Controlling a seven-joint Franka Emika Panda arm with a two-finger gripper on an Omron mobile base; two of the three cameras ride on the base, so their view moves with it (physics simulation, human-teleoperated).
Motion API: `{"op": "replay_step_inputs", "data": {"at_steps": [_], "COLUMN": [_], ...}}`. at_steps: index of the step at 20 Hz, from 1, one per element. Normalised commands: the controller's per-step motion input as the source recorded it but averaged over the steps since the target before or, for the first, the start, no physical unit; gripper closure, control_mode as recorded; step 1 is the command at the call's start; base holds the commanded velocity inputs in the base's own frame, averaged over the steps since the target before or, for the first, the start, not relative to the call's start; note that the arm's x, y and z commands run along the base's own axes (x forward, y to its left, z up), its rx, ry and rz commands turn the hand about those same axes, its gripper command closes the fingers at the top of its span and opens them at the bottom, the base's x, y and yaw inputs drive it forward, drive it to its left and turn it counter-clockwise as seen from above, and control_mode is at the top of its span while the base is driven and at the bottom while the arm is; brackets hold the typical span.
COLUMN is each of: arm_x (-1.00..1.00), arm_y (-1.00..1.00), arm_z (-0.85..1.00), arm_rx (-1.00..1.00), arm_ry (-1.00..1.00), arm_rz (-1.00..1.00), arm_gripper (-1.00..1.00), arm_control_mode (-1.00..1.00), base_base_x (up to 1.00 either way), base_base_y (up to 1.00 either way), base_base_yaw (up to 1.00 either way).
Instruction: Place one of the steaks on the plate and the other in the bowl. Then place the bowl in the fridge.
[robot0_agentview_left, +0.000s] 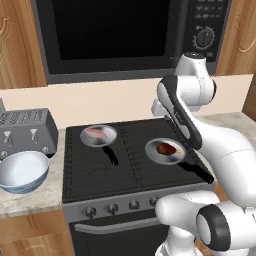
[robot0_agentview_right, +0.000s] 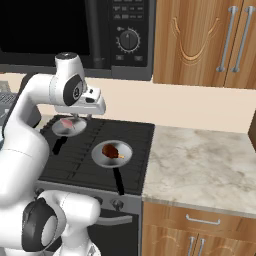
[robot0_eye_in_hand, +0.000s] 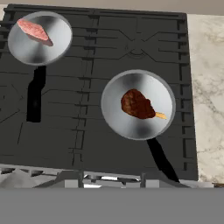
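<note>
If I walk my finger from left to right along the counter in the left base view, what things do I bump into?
Bowl → toaster → pan with the pink steak → pan with the dark steak.

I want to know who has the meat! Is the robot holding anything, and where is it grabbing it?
Nothing is held. The dark steak and the pink steak both lie in their pans.

From my remote station, the arm's elbow covers the right rear of the stove (robot0_agentview_left: 100, 170) in the left base view, and the bowl (robot0_agentview_left: 22, 172) runs off the left edge. I cannot make out the gripper's fingertips behind the wrist in the right base view. The microwave (robot0_agentview_right: 75, 30) is cropped at the top.
</note>
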Motion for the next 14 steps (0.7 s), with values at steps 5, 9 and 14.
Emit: {"op": "replay_step_inputs", "data": {"at_steps": [5,9,14], "arm_x": [-0.13,-0.24,-0.26], "arm_y": [0.0,-0.11,-0.33], "arm_z": [-0.02,-0.18,-0.36], "arm_rx": [0.0,0.0,0.0], "arm_ry": [-0.05,-0.1,-0.03], "arm_rz": [0.0,0.1,0.21], "arm_gripper": [-1.0,-1.0,-1.0], "arm_control_mode": [-1.0,-1.0,-1.0], "base_base_x": [0.0,0.0,0.0], "base_base_y": [0.0,0.0,0.0], "base_base_yaw": [0.0,0.0,0.0]}}
